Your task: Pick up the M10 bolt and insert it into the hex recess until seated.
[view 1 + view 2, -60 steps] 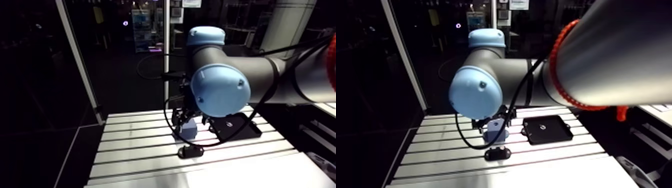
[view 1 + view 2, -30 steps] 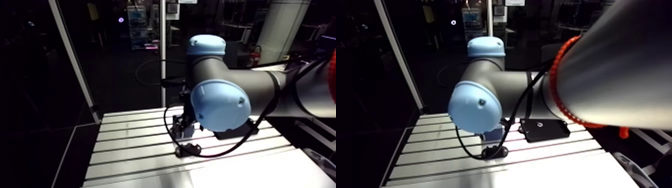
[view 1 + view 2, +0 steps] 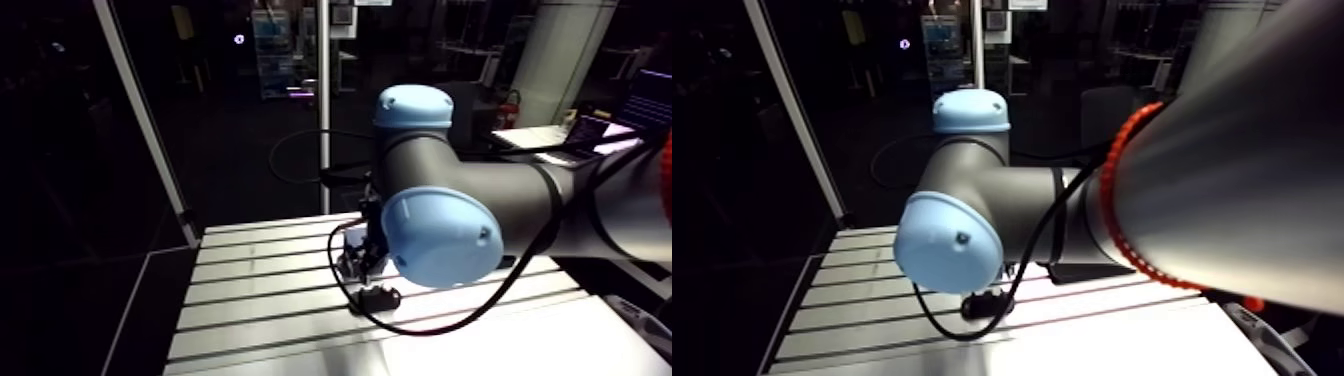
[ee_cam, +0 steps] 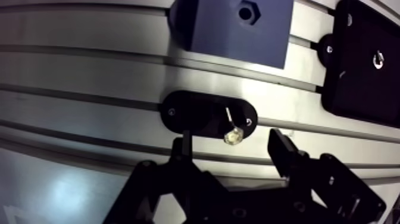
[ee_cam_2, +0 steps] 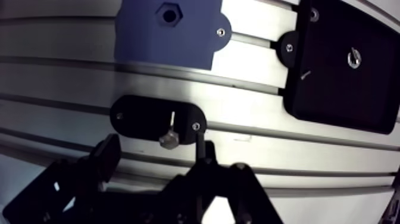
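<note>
In the wrist view a small silvery bolt (image 4: 231, 134) stands in a black oval holder (image 4: 196, 113) on the slotted table (image 4: 89, 77). Its head faces the camera. My gripper (image 4: 232, 148) is open just above it. One dark finger (image 4: 181, 146) and the other finger (image 4: 283, 150) flank the bolt head without touching it. Ahead of the holder sits a blue block (image 4: 220, 27) with a hex recess (image 4: 247, 12) in its top. In the arm view the wrist hangs low over the holder (image 3: 379, 297), and the arm's elbow hides the blue block.
A black flat plate (image 4: 364, 65) with a small screw in its middle is bolted to the table beside the blue block. Table slots run across under the gripper. A brighter smooth strip (image 3: 500, 345) borders the table's near side.
The gripper has come down closer to the black holder. The arm camera has shifted, and the elbow now covers the blue block and most of the black plate.
</note>
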{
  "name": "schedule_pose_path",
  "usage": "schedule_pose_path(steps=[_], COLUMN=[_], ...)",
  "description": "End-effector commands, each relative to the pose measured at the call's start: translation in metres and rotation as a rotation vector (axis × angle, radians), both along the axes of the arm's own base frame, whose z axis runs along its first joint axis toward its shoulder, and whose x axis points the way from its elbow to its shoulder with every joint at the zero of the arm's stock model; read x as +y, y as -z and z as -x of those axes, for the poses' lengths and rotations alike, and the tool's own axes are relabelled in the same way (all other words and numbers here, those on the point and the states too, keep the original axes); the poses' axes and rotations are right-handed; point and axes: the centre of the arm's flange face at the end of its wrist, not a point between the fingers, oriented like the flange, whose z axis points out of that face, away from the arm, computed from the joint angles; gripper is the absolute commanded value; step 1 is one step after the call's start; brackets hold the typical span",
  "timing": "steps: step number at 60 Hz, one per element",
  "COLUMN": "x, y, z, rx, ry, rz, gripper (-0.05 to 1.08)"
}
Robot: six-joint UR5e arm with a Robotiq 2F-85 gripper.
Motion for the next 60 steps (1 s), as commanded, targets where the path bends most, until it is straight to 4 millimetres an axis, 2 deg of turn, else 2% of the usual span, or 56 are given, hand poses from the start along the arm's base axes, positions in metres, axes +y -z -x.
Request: schedule_pose_path(steps=[1, 60], x=[0.005, 0.005], y=[0.005, 0.019], z=[-0.003, -0.001], rx=[-0.009, -0.001], ry=[0.001, -0.001], rz=[0.001, -0.004], gripper=[0.28, 0.35])
